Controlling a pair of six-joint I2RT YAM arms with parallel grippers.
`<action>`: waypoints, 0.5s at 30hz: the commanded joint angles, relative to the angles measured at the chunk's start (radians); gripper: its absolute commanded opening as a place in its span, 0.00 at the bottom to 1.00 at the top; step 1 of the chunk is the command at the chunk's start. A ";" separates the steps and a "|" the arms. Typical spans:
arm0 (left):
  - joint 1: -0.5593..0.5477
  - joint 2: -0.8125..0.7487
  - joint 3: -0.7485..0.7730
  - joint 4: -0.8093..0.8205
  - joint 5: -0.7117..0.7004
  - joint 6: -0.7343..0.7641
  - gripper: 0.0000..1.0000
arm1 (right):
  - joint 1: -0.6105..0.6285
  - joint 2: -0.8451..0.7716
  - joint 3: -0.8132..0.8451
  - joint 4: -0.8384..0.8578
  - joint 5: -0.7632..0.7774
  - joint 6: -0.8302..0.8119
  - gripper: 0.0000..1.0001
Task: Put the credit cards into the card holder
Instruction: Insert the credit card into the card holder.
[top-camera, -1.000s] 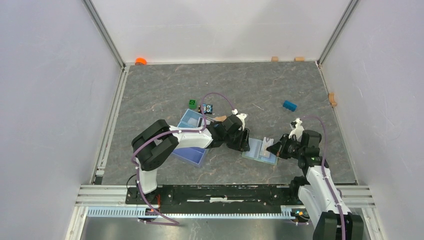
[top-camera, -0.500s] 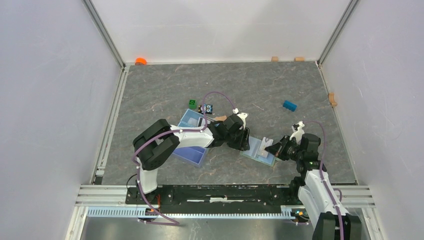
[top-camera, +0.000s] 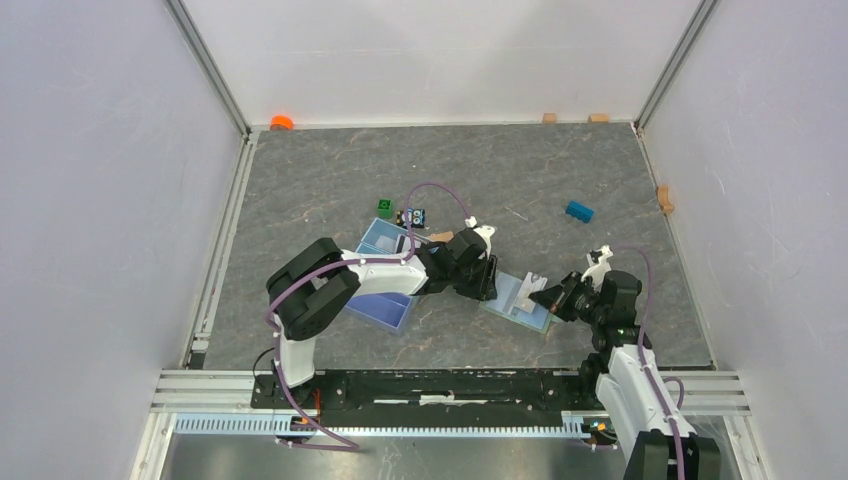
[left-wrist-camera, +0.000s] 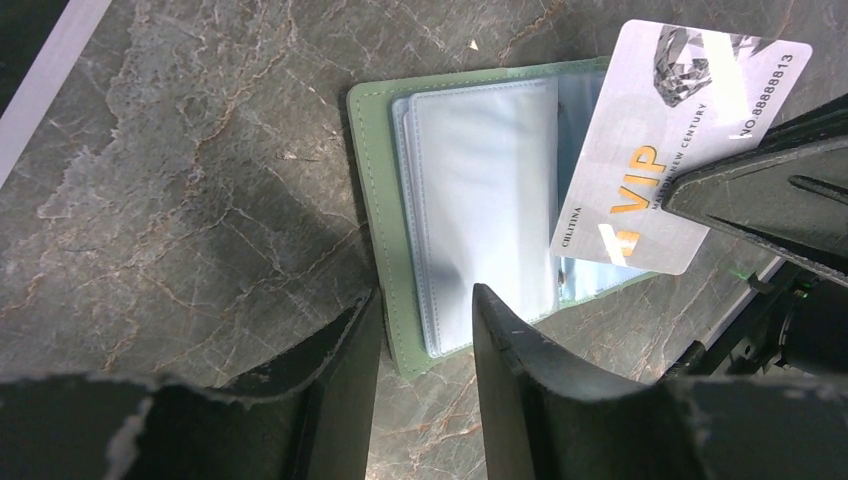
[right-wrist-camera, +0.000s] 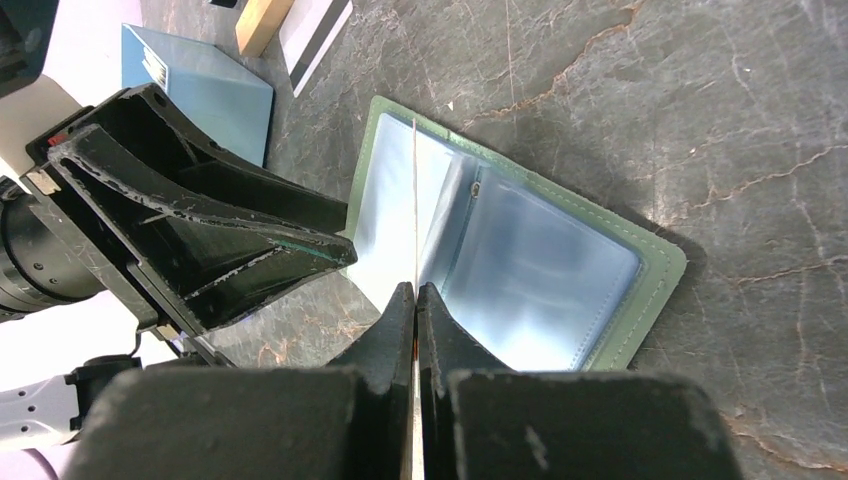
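Seemingly touching, silver credit card (left-wrist-camera: 680, 140) overlaps green card holder (left-wrist-camera: 376, 200).

Shows the card holder (top-camera: 512, 300) lying open on the grey bench (top-camera: 330, 170), pale inside up. Puts the left hand (top-camera: 490, 287) at the holder's left edge and the right hand (top-camera: 549, 296) at its right edge, with a whitish credit card (top-camera: 535, 284) at that hand's tip, over the holder. Sets a light blue tray (top-camera: 385, 312) left of the holder, partly under the left arm (top-camera: 380, 272). Sets a green block (top-camera: 385, 208) beyond the holder to its left, and a blue block (top-camera: 578, 211) beyond it to its right.
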 joint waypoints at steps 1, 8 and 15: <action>-0.003 0.028 0.009 -0.012 -0.011 0.031 0.45 | -0.003 0.000 -0.024 0.083 0.010 0.034 0.00; -0.003 0.023 0.003 -0.012 -0.012 0.028 0.43 | -0.003 0.031 -0.077 0.163 -0.002 0.074 0.00; -0.003 0.025 0.004 -0.013 -0.010 0.030 0.40 | -0.003 0.034 -0.084 0.116 0.038 0.056 0.00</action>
